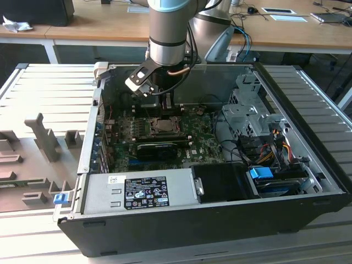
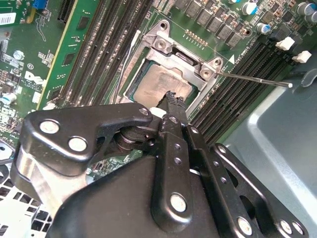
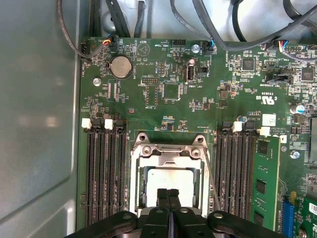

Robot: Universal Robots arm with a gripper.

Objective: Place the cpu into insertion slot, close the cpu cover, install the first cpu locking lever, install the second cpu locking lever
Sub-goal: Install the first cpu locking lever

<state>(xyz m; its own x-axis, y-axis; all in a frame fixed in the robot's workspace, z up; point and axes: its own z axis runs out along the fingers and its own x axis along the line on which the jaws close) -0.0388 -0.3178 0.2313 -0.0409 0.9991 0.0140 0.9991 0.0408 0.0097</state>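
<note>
My gripper [image 3: 168,193] is squeezed shut, holding nothing. The cpu [image 3: 171,179] sits right under its tips, inside the cpu cover [image 3: 171,156].

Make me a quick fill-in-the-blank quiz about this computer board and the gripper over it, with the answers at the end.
1. The gripper's fingers are ____, with no gap between them.
2. The cpu shows through the cpu cover's ____ window.
3. The circuit board under them is ____.
4. Long black memory slots lie on ____ sides of the cpu cover.
Missing words: shut; square; green; both.
</note>
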